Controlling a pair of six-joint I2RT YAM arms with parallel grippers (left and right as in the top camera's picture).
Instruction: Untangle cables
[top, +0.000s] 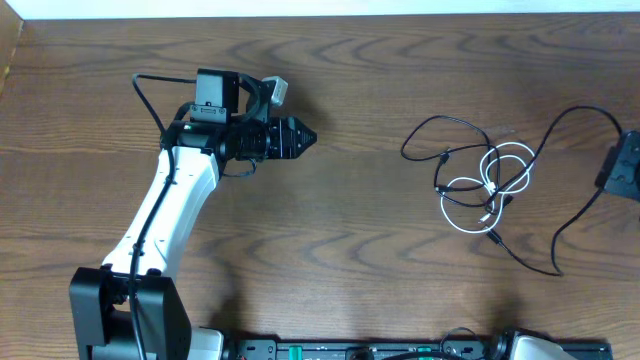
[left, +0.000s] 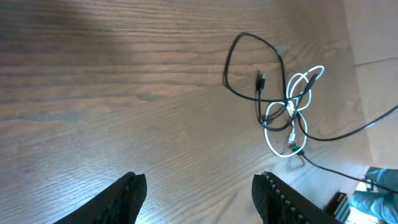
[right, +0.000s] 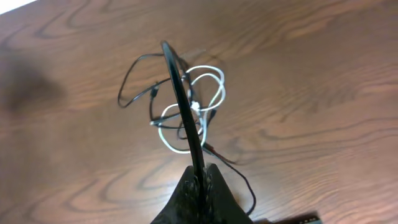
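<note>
The cables lie tangled on the right of the wooden table. The white cable forms loops, and the black cable threads through them. The same knot shows in the left wrist view, white cable under the black cable. My right gripper sits at the table's far right edge. In its wrist view the right gripper is shut on the black cable, which rises from the jaws over the white cable. My left gripper hovers far left of the knot; the left gripper is open and empty.
The left arm reaches from the front left across the table. A black strand trails toward the front edge on the right. The table edge runs just past the knot, with blue and dark equipment beyond it.
</note>
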